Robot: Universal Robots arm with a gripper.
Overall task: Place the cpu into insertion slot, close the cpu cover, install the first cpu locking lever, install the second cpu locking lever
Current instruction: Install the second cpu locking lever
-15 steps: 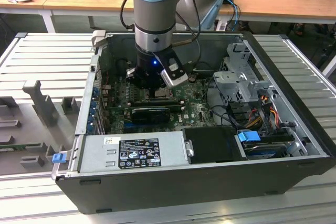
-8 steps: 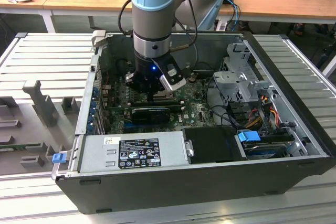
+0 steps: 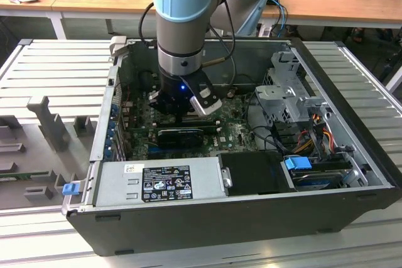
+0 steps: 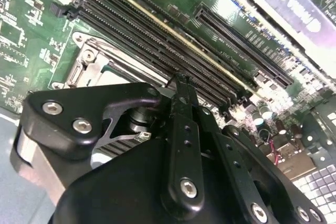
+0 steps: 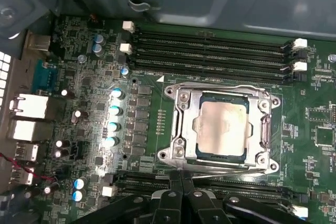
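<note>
The arm reaches down into an open computer case lying on a ribbed metal table, and in the exterior view its gripper sits low over the green motherboard near the case's middle.

In the first wrist view the cpu lies flat in the insertion slot, its pale metal top facing up and its edges square with the socket frame. The chip is nearly square, so no long axis stands out. The cpu cover lies closed over it, the frame plate level and the cut-out centre showing the chip's top. Four long black memory slots run side by side at the socket's 12 o'clock, parallel to its upper edge; another bank of slots runs along its 6 o'clock edge. A thin wire locking lever lies along that 6 o'clock edge of the frame, its long axis parallel to the slots.

The jaws come in from 6 o'clock, fingers pressed together with no gap visible, their tips right at the lever's line; whether they actually grip the lever I cannot tell. In the second wrist view the joined fingertips point at the socket's edge beside the slots
</note>
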